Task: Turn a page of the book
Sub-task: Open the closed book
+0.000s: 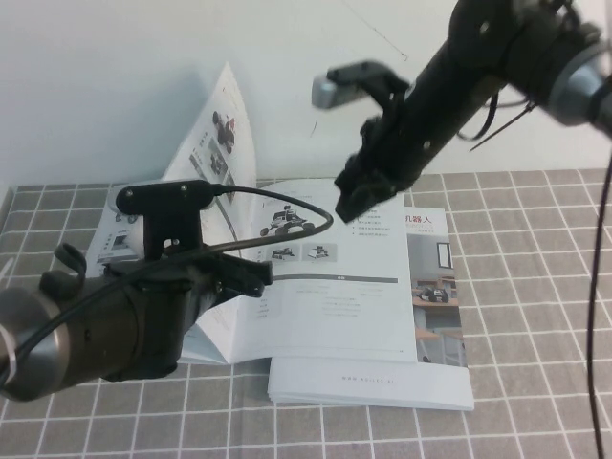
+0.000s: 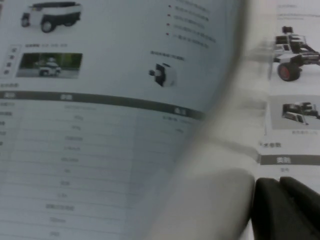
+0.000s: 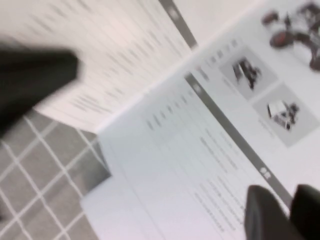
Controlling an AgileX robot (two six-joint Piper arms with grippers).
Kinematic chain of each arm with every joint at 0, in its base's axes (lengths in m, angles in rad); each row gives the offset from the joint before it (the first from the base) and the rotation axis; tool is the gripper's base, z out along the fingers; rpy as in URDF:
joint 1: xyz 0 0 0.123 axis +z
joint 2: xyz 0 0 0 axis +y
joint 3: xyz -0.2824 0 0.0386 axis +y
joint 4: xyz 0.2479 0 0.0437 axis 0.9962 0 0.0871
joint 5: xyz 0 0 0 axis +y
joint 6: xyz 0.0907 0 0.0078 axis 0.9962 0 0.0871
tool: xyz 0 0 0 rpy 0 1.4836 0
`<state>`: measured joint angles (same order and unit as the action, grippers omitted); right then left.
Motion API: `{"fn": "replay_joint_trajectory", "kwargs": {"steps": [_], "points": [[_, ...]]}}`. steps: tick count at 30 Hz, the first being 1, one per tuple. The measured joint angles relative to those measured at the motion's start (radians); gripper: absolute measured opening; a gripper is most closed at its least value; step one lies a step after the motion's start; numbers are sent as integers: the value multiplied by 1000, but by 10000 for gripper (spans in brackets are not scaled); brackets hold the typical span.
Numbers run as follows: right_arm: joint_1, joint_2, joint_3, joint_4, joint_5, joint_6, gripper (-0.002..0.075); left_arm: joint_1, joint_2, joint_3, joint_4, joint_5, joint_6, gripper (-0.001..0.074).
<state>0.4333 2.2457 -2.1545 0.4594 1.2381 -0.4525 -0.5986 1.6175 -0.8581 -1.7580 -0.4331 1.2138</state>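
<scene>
The book [image 1: 354, 296] lies open on a stack of booklets at the table's middle. Its page [image 1: 222, 124] stands nearly upright over the spine, leaning left. My left gripper [image 1: 251, 277] is low over the book at the foot of the raised page. In the left wrist view its fingers [image 2: 272, 210] are together, and the curved page [image 2: 100, 125] rests against their side. My right gripper [image 1: 349, 199] hangs above the book's right-hand page. In the right wrist view its fingertips [image 3: 265, 215] show a narrow gap and hold nothing, over the printed table [image 3: 225, 125].
A stack of booklets [image 1: 382, 387] lies under the book, one cover with an office photo [image 1: 438, 296] showing at the right. The grey tiled mat [image 1: 535, 335] covers the table. A white wall [image 1: 115, 76] stands close behind.
</scene>
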Motion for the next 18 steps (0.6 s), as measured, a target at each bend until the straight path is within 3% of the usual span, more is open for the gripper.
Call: {"fn": "replay_joint_trajectory", "kwargs": {"steps": [2, 5, 12, 18], "points": [[0, 51, 0, -4, -2, 6, 56, 0, 0, 0, 0, -28, 26, -1], [0, 120, 0, -4, -3, 7, 16, 0, 0, 21, 0, -53, 42, -1], [0, 193, 3, -21, -8, 9, 1, 70, 0, 118, -1, 14, 40, -2], [-9, 193, 85, -72, -27, 9, 1, 173, 0, 145, -1, 229, 22, -1]]}}
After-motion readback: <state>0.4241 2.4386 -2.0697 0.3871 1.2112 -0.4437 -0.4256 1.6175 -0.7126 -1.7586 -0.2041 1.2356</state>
